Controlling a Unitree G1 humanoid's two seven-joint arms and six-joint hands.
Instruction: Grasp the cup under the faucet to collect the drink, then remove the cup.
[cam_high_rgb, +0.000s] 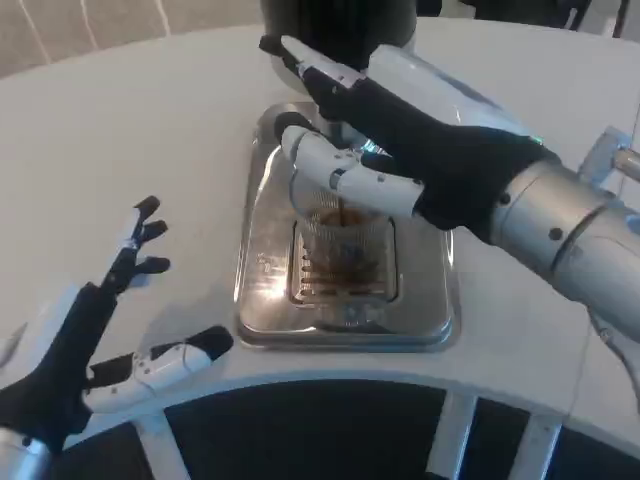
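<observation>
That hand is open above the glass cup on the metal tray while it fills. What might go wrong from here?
1. The right hand is open above the clear cup; a grip near its rim could tilt it and spill the brown drink onto the drip tray.
2. The cup stands close under the dark dispenser; raising it straight up might knock it.
3. The left hand is open, apart, offering no support.

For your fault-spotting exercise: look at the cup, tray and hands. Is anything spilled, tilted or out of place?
Nothing stands out. The clear cup stands upright on the metal drip tray, with brown drink inside. No puddle is plain on the tray, though glare blurs it. The left hand hovers open over the table.
</observation>
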